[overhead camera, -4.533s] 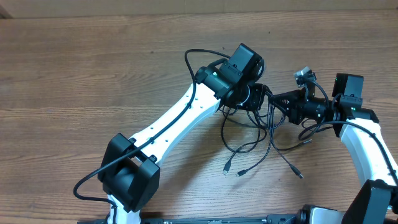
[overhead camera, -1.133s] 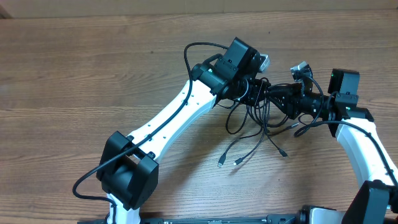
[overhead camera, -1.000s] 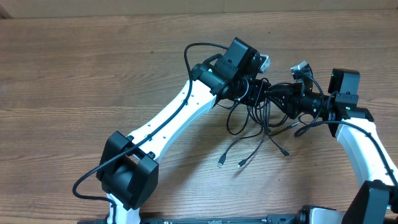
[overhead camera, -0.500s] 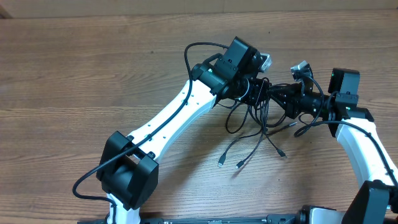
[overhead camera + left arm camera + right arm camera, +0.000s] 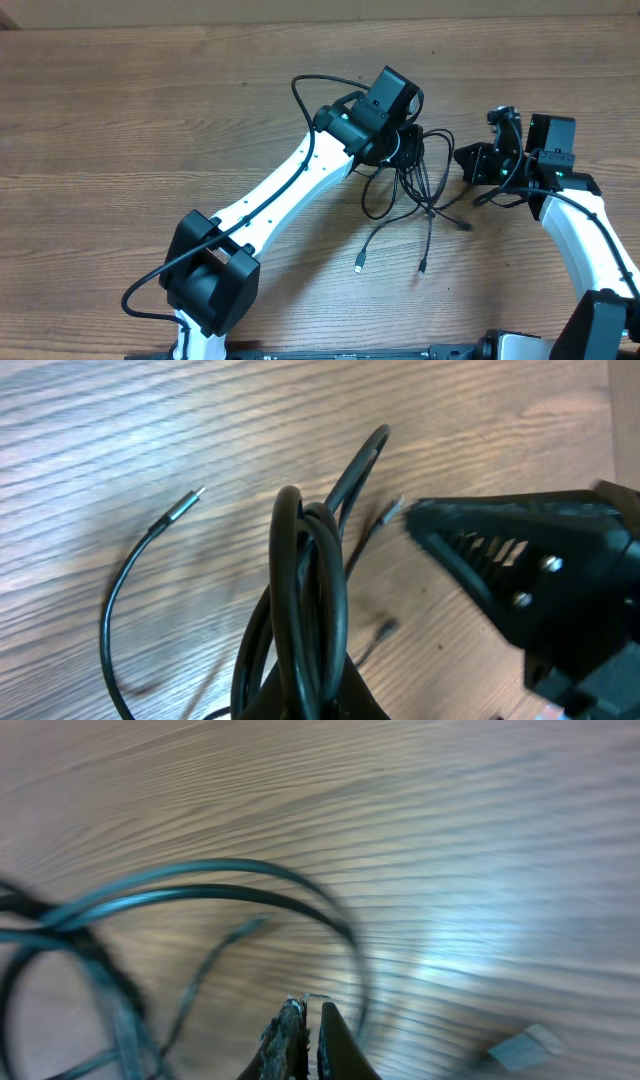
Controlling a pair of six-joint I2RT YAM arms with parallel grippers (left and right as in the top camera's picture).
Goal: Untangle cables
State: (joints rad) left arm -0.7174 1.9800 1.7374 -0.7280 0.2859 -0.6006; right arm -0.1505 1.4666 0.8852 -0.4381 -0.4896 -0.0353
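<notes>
On the bench (image 5: 150,120), with left end effector (image 5: 408,152) clamped on the cables (image 5: 418,190) and right end effector (image 5: 304,1018) pinched shut, strand hold unclear, draw apart slowly, minding snagged loops.

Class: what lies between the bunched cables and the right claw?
Beside the cables, a gap of bare wooden table, crossed by one thin strand whose small plug sits just off the right claw; the left wrist view shows this.

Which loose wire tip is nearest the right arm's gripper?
The rightmost cable tip, lying near the right gripper; the other two tips lie farther left and lower in the overhead view.
</notes>
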